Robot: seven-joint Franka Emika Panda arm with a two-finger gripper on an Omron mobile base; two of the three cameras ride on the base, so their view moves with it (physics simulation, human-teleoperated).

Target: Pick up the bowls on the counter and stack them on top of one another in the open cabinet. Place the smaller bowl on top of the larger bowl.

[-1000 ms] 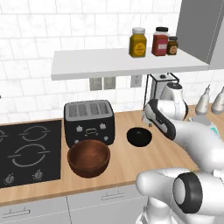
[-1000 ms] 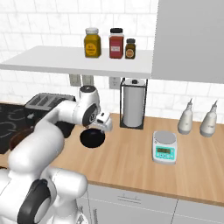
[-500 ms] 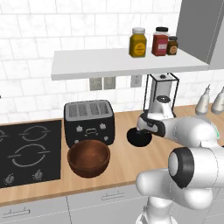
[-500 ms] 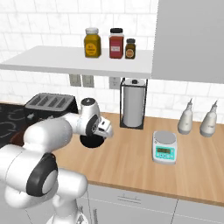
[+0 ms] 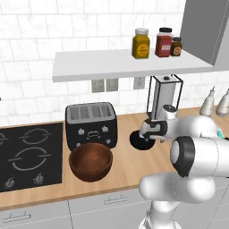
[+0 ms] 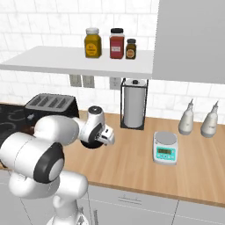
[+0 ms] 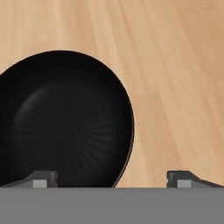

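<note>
1. My pincer (image 7: 111, 178) is spread wide and holds nothing; its two tips show at the bottom of the hand view, one over the black smaller bowl (image 7: 61, 118), the other over bare table (image 7: 175, 65).
2. The smaller bowl sits at mid-frame in the left base view, right of the toaster (image 5: 91, 124); the larger bowl (image 5: 91, 162) stands in front of the toaster, lower left of centre.
3. I judge this the approach to grasp the smaller bowl's rim; next I must lower and close on it.
4. Compared with half a second ago, my hand has dropped lower and closer to the bowl.
5. The open cabinet (image 5: 125, 62) shelf, upper frame, has no bowl yet.
</note>
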